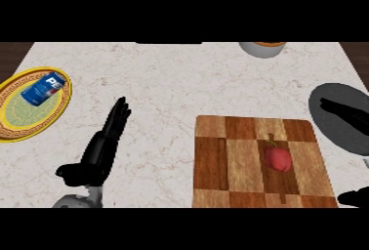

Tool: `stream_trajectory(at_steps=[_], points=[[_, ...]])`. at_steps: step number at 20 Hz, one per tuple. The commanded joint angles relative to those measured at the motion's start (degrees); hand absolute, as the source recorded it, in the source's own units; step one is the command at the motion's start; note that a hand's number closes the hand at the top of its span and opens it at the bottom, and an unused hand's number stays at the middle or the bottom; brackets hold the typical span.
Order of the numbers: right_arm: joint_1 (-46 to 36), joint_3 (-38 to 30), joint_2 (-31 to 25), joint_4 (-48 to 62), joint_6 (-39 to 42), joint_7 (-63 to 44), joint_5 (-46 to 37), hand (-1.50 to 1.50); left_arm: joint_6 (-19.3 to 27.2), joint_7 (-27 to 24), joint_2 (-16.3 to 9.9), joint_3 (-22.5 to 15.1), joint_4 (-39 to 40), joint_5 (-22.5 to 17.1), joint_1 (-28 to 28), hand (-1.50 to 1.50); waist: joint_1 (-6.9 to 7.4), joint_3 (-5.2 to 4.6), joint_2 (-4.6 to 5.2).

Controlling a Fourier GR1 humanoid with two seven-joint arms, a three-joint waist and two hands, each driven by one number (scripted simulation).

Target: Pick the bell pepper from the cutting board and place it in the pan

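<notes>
Across the pale marble counter (180, 73) we see first the wooden cutting board (238, 161), a checkered slab lying toward the lower right, and just beyond its right edge the dark grey pan (338, 105), partly cut off by the view's right side. At far left sits a yellow-rimmed plate (14, 127) with a blue can (43, 89) lying on it, and a grey-rimmed bowl (263, 49) shows at the top edge. Our left hand (104, 141) rests on the counter left of the board, fingers straight and relaxed, holding nothing. Our right hand (349, 117) hangs over the pan, its dark fingers stretched out and gripping nothing; another dark part of that arm shows at the lower right corner. The red bell pepper (278, 158) lies on the board's right half, well apart from the left fingers and near, but clear of, the right ones.
</notes>
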State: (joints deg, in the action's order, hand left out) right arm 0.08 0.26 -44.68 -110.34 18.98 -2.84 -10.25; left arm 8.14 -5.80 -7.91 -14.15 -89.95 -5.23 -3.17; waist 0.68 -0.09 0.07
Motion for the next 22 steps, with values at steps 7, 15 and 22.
stream_trajectory(at_steps=[7, 15, 22], points=[[-8.2, 20.2, 1.9, 2.5, 7.2, -13.0, -18.8, -1.5, -1.1, -1.4, 0.2, 2.4, 4.4, -0.1, -2.4, 0.0, -0.02, 0.03, 0.11], [-10.0, 22.3, 9.4, 9.5, 10.4, -16.2, -27.6, -1.5, -1.1, -1.0, 1.1, 1.5, -1.1, 1.5, 2.8, 0.0, -0.45, 0.08, -0.1], [-10.8, 18.9, 14.6, 12.9, 13.0, -12.5, -33.1, -1.5, -2.9, 1.9, 1.8, 2.6, -4.0, 2.5, 2.5, 0.0, -0.52, 0.09, -0.11]])
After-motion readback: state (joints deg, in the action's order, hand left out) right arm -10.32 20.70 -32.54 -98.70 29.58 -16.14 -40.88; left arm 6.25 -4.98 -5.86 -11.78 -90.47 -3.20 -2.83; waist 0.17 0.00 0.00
